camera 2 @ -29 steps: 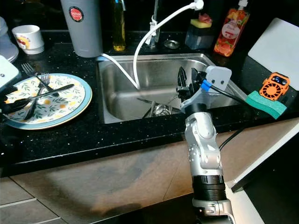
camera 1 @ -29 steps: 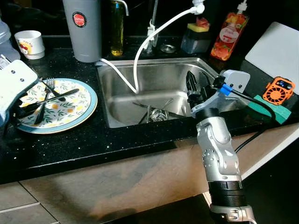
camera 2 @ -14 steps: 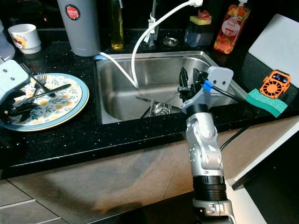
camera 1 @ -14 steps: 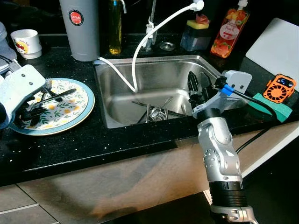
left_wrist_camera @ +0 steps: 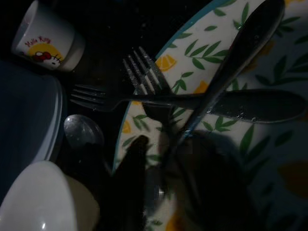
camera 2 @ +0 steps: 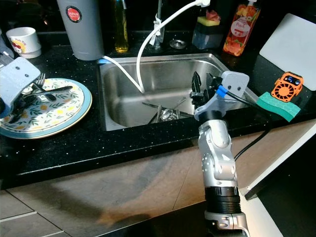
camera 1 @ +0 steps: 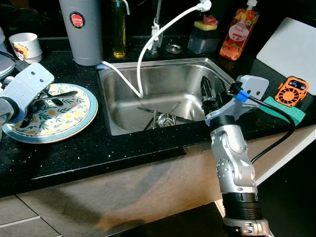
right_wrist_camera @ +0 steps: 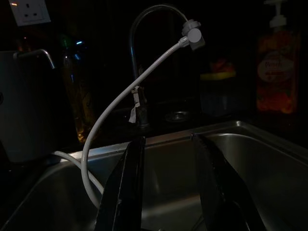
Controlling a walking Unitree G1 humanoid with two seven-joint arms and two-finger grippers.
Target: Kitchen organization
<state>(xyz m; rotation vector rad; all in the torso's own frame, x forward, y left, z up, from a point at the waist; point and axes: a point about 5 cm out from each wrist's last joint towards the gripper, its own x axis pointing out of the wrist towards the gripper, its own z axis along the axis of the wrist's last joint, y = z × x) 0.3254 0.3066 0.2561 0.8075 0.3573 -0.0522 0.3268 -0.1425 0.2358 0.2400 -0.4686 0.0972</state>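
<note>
A plate with leaf and lemon print (camera 1: 66, 118) lies on the black counter left of the sink. Two forks (left_wrist_camera: 144, 77) and a spoon rest crossed on it. My left gripper (camera 1: 29, 111) hangs low over the plate's left side, open. Its two dark fingers (left_wrist_camera: 130, 192) straddle the cutlery handles in the left wrist view. My right gripper (camera 1: 210, 89) is open and holds nothing, raised over the right front corner of the steel sink (camera 1: 163, 79). More cutlery (camera 1: 160, 117) lies on the sink floor.
A white hose (camera 1: 148, 44) loops from the tap into the sink. Behind stand a grey jug (camera 1: 79, 29), an oil bottle (camera 1: 117, 29), a soap bottle (camera 1: 236, 32) and a cup (camera 1: 27, 47). A spoon (left_wrist_camera: 82, 132) and a white bowl (left_wrist_camera: 43, 202) lie beside the plate. An orange fan (camera 1: 293, 91) and a green sponge (camera 1: 291, 111) sit at the right.
My left gripper has moved from the plate's near left edge up over the cutlery handles. The cutlery still lies on the plate. The right arm has held still.
</note>
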